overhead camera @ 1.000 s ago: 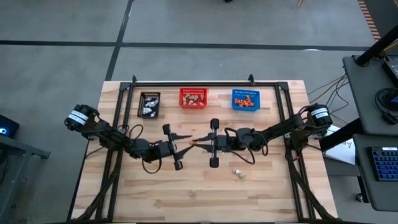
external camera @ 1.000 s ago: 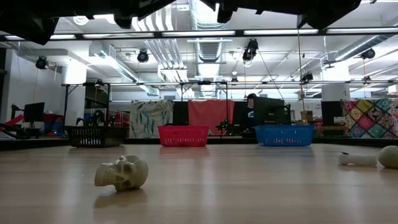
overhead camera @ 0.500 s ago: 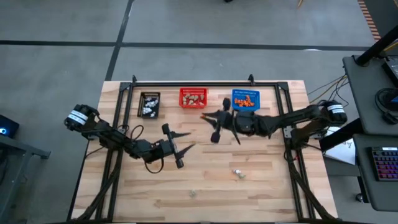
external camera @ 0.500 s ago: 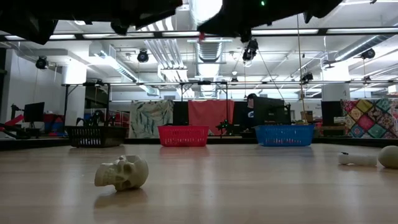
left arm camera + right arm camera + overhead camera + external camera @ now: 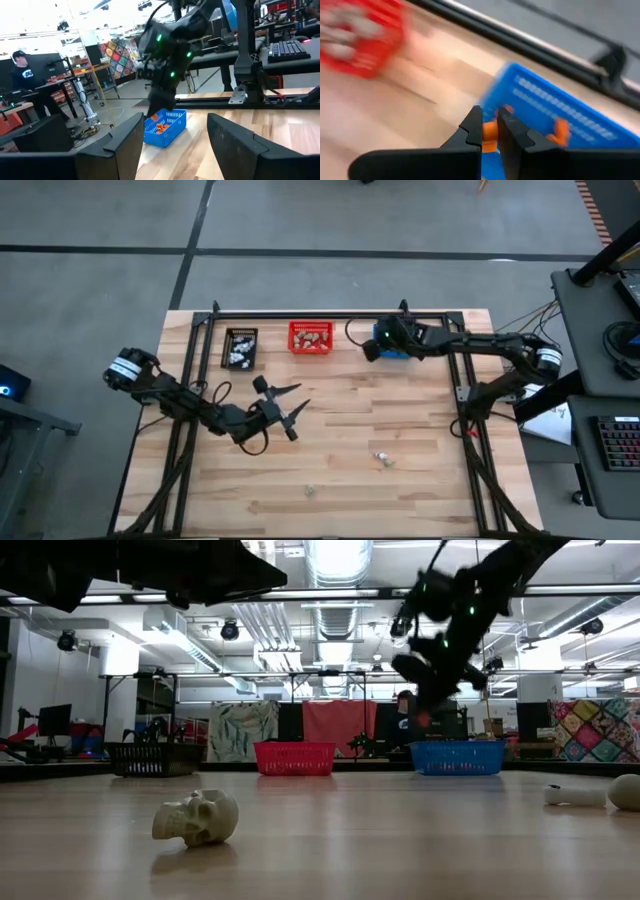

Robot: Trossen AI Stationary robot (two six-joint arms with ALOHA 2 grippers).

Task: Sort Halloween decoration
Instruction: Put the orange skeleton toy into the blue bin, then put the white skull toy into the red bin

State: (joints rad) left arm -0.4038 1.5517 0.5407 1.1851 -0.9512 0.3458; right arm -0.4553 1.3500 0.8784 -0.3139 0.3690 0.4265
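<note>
From above, the right end effector (image 5: 368,351) hangs at the blue basket (image 5: 396,344) while the left end effector (image 5: 296,401) stands released over mid-worktop (image 5: 420,470). At worktop level, a skull (image 5: 197,817) lies loose, likely light, rigid plastic best pinched across its width. The right wrist camera shows the fingers clenched on a tiny orange trinket (image 5: 490,129) at the basket's edge.

right gripper (image 5: 368,350) now over blue basket (image 5: 398,352)

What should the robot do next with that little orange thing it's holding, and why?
Probably open the right gripper to drop the orange trinket in. It is pinched over the edge of the blue basket, which already holds other orange pieces.
</note>
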